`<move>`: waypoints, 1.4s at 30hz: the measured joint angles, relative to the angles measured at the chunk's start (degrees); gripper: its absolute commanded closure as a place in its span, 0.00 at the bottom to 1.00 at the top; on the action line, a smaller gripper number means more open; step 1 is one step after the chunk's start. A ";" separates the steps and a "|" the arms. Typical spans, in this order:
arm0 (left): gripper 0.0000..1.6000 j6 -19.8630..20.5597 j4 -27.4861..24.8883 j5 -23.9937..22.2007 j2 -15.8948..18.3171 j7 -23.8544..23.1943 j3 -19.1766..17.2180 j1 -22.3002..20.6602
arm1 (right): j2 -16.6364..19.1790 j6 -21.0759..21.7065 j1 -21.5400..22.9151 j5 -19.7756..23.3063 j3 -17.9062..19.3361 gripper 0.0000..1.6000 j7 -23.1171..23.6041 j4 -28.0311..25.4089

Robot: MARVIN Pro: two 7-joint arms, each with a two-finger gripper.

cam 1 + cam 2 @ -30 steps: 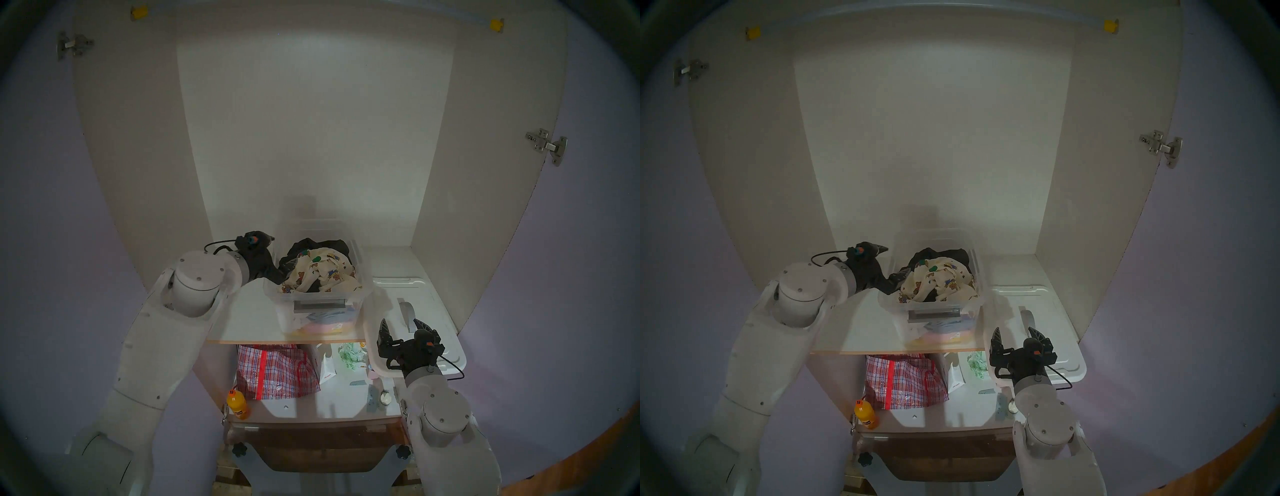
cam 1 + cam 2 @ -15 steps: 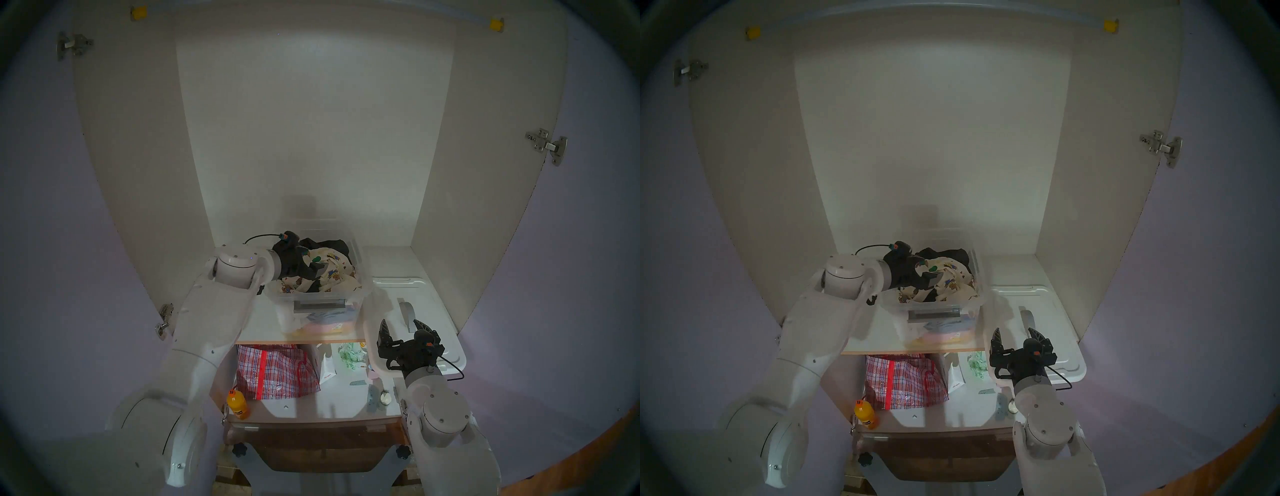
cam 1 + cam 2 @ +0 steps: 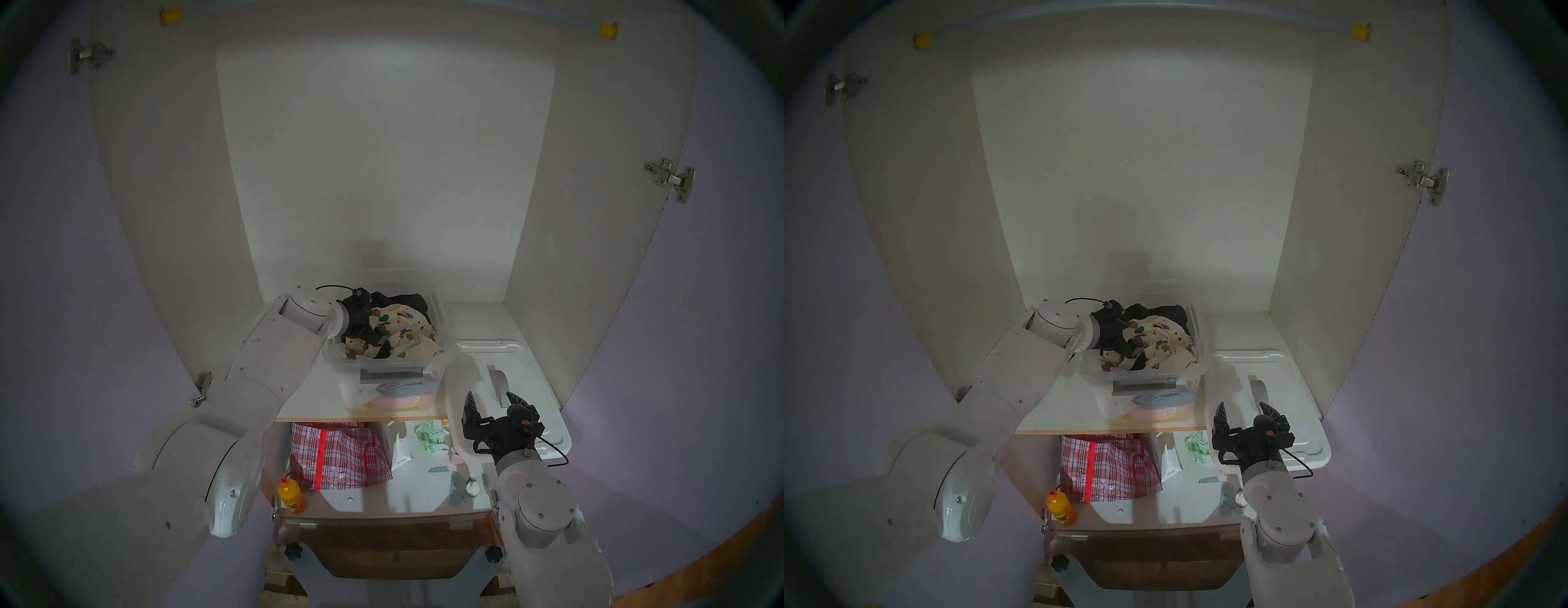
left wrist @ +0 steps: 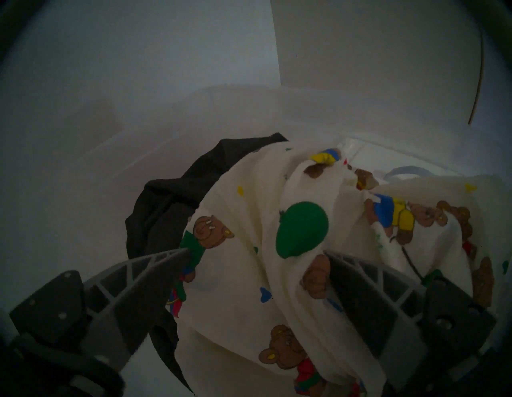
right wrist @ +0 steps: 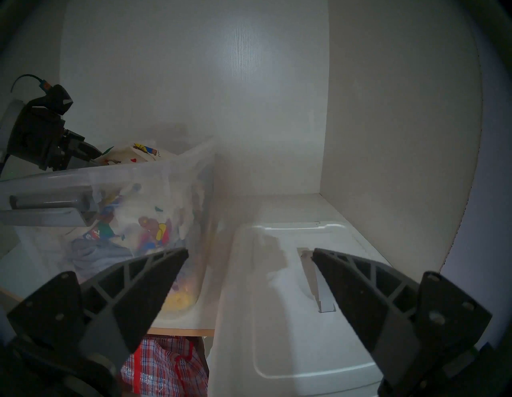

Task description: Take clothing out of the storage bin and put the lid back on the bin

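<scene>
Shelf (image 3: pixel 305 395): left end effector (image 4: pixel 255 257) spread around clothing (image 4: pixel 266 291) in storage bin (image 3: pixel 384 364); right end effector (image 3: pixel 492 403) spread.

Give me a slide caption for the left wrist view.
Left gripper, open, straddles the teddy-bear clothing heaped over a black garment.

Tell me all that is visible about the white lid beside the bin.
The lid is a flat white rectangle of hard-looking plastic with rounded corners and a raised rim. A grey handle sits in a recess at its centre. It lies off the storage bin, on the shelf to the bin's right, with its near end jutting past the shelf edge. The right hand hovers open above it; nothing grips it.
</scene>
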 measured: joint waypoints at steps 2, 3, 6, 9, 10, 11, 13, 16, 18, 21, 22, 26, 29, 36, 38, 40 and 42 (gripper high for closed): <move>1.00 -3.42 4.03 0.48 -0.33 -0.50 2.25 -2.25 | 0.00 0.00 0.00 0.00 0.00 0.00 0.00 -0.01; 1.00 -5.57 6.00 0.80 -0.54 -0.73 3.47 -3.33 | 0.00 0.00 0.00 0.00 0.00 0.00 0.00 -0.01; 1.00 -11.15 9.71 1.64 -0.82 -0.89 6.66 -5.88 | 0.00 0.00 -0.01 0.00 0.00 0.00 0.00 -0.05; 1.00 -16.80 7.62 3.24 -0.04 1.22 9.79 -7.15 | 0.00 0.00 -0.02 0.00 0.00 0.00 0.00 -0.05; 1.00 -18.22 6.74 3.50 0.19 2.11 10.03 -7.17 | 0.00 0.00 -0.02 0.00 0.00 0.00 0.00 -0.05; 1.00 -19.73 5.24 3.73 0.77 3.50 10.32 -7.06 | 0.00 0.00 -0.02 0.00 0.00 0.00 0.00 -0.05; 1.00 -22.52 2.40 4.00 2.20 5.60 10.33 -7.05 | 0.00 0.00 0.00 0.00 0.00 0.00 0.00 -0.02; 1.00 -26.09 -2.86 4.09 5.01 8.26 9.17 -6.95 | 0.00 0.00 0.04 0.00 0.00 0.00 0.00 0.11; 1.00 -27.54 -6.54 4.02 6.92 9.95 7.95 -6.68 | 0.00 0.00 0.06 -0.01 0.00 0.00 0.00 0.20; 1.00 -28.06 -10.91 3.96 9.70 11.34 6.56 -6.33 | 0.00 0.00 0.12 -0.01 0.00 0.00 0.00 0.34; 1.00 -28.11 -13.41 3.96 11.17 11.86 5.16 -5.64 | 0.00 0.00 0.15 -0.01 0.00 0.00 0.00 0.41; 1.00 -28.18 -20.04 4.05 15.54 12.67 3.06 -4.18 | 0.00 0.00 0.20 0.00 0.00 0.00 0.00 0.54; 1.00 -28.13 -25.92 4.32 18.82 13.36 1.17 -2.84 | 0.00 0.00 0.23 0.00 0.00 0.00 0.00 0.64; 1.00 -26.80 -38.72 5.27 25.41 14.57 -4.19 3.35 | 0.00 0.00 0.31 0.00 0.00 0.00 0.00 0.76; 1.00 -25.56 -42.48 6.08 27.57 14.68 -5.55 5.64 | 0.00 0.00 0.32 0.00 0.00 0.00 0.00 0.77; 1.00 -23.20 -46.31 7.08 29.80 14.73 -6.67 7.99 | 0.00 0.00 0.32 -0.01 0.00 0.00 0.00 0.77; 1.00 -21.08 -49.63 7.74 31.65 14.78 -7.26 9.93 | 0.00 0.00 0.34 -0.01 0.00 0.00 0.00 0.76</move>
